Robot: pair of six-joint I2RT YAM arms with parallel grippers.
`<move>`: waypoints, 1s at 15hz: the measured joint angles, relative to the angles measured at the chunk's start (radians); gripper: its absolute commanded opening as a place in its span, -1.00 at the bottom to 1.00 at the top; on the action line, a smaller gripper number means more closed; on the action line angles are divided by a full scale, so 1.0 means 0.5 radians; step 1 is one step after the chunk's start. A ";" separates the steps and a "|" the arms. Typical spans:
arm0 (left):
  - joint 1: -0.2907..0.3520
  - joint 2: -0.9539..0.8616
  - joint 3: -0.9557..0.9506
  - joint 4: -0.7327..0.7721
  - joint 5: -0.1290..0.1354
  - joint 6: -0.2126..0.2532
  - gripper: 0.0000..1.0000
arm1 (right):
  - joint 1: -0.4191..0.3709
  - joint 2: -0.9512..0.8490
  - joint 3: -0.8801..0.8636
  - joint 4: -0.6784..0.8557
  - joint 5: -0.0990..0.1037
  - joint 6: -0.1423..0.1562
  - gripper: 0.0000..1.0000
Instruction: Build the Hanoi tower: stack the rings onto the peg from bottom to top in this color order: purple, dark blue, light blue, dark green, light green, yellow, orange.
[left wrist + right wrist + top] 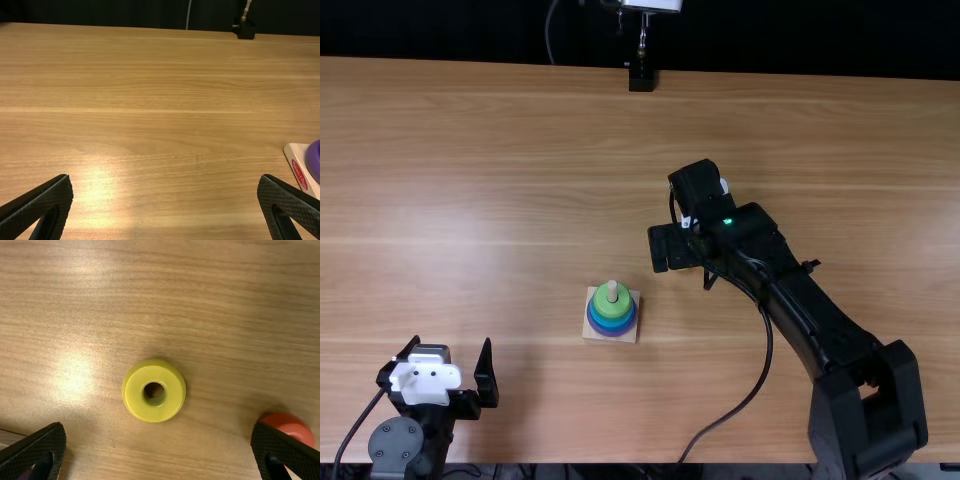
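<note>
Yellow ring [173, 390] lies below the right gripper [685, 277] — it and the left gripper [452, 343] gape wide, empty.

Top view: brown tabletop [470, 180], square base [625, 338] below centre. Right wrist view: yellow ring [134, 396], centre; red piece [290, 425], lower right.

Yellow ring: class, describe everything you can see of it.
The yellow ring is thick and round, with a smooth, slightly shiny surface, perhaps painted wood or plastic, and a round hole through its middle. It lies flat on the table, off the peg and apart from the red piece.
</note>
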 measured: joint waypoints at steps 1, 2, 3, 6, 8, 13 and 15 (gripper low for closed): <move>0.000 0.000 0.000 -0.001 0.001 0.002 1.00 | 0.001 0.000 -0.002 0.002 0.000 0.021 1.00; 0.000 0.000 0.000 -0.001 0.000 0.000 1.00 | 0.000 0.001 -0.002 0.002 -0.001 0.036 1.00; -0.001 0.000 0.000 0.000 0.002 0.001 1.00 | 0.001 0.000 -0.002 0.003 -0.001 0.043 1.00; 0.000 0.000 0.000 -0.001 0.000 0.000 1.00 | 0.001 0.003 -0.002 0.018 -0.001 0.050 1.00; -0.001 0.000 0.000 -0.001 0.000 0.001 1.00 | 0.001 0.021 -0.002 0.047 0.000 0.053 1.00; 0.000 0.001 0.000 -0.002 0.001 0.000 1.00 | 0.001 0.060 -0.002 0.053 0.000 0.058 1.00; -0.001 0.000 0.000 -0.002 0.000 0.000 1.00 | 0.001 0.142 -0.002 0.053 0.002 0.059 1.00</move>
